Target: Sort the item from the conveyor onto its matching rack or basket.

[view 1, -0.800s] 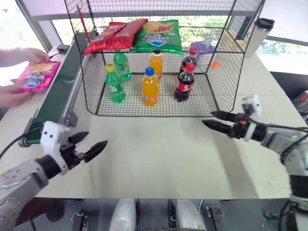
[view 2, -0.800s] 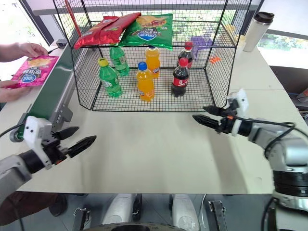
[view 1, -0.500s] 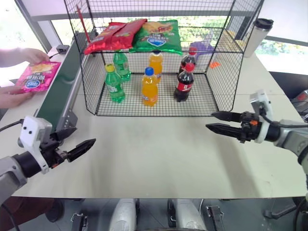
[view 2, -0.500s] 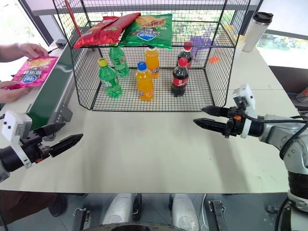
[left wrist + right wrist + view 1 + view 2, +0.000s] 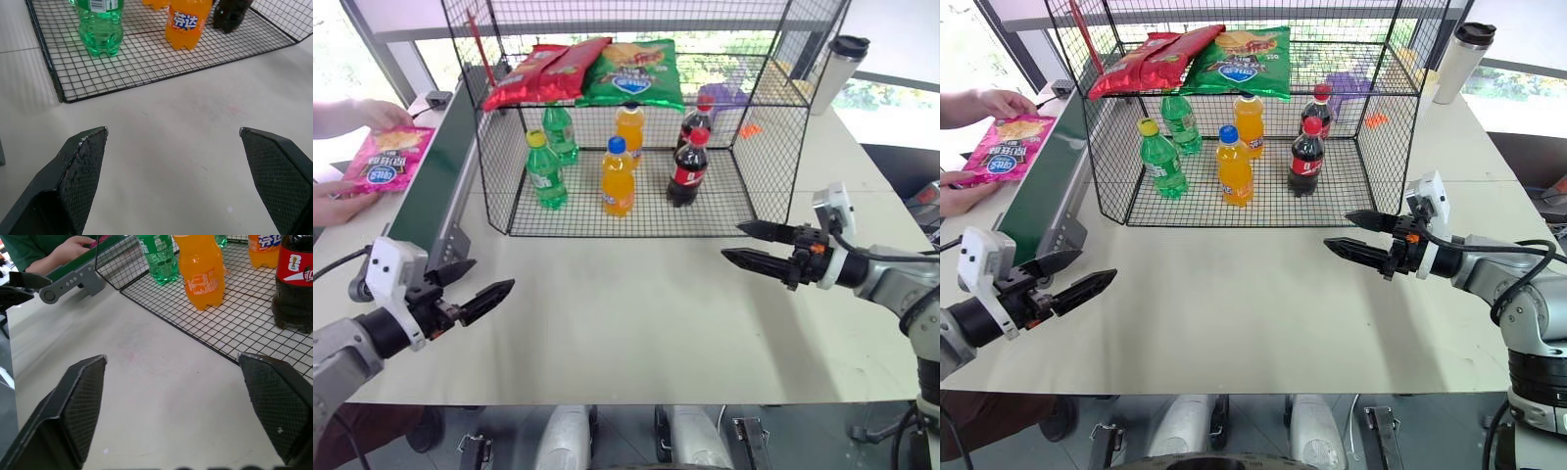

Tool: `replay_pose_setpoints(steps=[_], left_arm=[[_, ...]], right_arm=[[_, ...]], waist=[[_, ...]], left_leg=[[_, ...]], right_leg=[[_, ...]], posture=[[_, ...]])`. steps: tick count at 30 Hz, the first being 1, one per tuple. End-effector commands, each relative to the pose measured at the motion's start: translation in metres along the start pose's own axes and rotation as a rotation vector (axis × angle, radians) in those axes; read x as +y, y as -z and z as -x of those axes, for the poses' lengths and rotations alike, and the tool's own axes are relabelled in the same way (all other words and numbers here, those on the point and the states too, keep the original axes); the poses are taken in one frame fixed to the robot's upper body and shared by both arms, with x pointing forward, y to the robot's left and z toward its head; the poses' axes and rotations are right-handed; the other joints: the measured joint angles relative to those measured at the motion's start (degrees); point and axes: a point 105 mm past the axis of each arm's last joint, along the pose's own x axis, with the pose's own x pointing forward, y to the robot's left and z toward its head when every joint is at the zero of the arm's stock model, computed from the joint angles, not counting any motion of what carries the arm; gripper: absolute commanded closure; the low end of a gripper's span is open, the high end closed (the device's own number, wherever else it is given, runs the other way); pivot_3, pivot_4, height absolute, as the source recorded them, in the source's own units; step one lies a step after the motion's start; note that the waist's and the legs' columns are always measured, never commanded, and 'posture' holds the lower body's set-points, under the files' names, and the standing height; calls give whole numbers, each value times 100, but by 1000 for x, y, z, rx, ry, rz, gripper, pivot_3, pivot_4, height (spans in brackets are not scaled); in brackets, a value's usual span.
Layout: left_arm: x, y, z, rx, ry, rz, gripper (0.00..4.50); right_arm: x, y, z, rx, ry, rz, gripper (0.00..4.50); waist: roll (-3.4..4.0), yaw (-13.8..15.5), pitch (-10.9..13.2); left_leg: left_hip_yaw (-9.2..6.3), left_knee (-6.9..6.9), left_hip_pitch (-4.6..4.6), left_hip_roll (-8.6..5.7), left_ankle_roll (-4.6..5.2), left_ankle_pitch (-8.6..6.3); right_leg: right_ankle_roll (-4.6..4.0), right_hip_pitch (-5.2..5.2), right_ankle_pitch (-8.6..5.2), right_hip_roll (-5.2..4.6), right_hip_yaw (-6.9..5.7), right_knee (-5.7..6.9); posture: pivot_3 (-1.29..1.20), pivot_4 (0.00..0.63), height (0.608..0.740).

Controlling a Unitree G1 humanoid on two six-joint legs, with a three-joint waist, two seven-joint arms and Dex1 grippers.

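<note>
Nearest, at about 8 o'clock, the left tool [image 5: 470, 289] hovers over the pale surface [image 5: 636, 313] with its black fingers spread wide and nothing between them. At about 4 o'clock the right tool [image 5: 754, 247] hangs the same way, spread wide and empty, pointing in toward the middle.

Further off, the black wire-mesh rack [image 5: 759, 157] sits around 12 o'clock. Its lower tier carries green soda bottles [image 5: 546, 171], orange soda bottles [image 5: 618, 178] and cola bottles [image 5: 687, 168]; the upper tier carries red snack bags [image 5: 548, 70] and a green snack bag [image 5: 634, 70].

At about 10 o'clock the dark green conveyor [image 5: 435, 186] runs beside the rack. Beyond it the magenta-pink snack bag [image 5: 389, 157] is in a person's hands [image 5: 340, 201], not yet on the belt.

By my reading, the sorting has not begun: the bag must reach the belt, be picked up, and go on the upper tier with the other snack bags.
</note>
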Motion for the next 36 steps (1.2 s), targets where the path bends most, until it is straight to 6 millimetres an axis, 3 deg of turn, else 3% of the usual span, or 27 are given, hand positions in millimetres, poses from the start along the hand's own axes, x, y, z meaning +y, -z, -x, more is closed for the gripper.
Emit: replay_pose_setpoints(steps=[1,17,36], left_arm=[[-3,-7,-1,-35,11,-11,0],[-7,-8,-3,-30,22,-25,0],[-6,-8,-7,-24,-10,-74,0]], right_arm=[[-3,-9,2,-10,21,61,11],[-13,4,-4,93,93,74,11],[-12,5,-15,56,57,82,11]], waist=[[0,-1,0],[0,-1,0],[-1,-4,0]], left_leg=[[1,0,0,0,0,0],[2,1,1,0,0,0],[6,4,1,-1,0,0]], right_leg=[[0,0,0,0,0,0],[0,0,0,2,0,2],[3,1,2,7,1,5]], posture=[[0,150,740],[0,150,740],[0,150,740]])
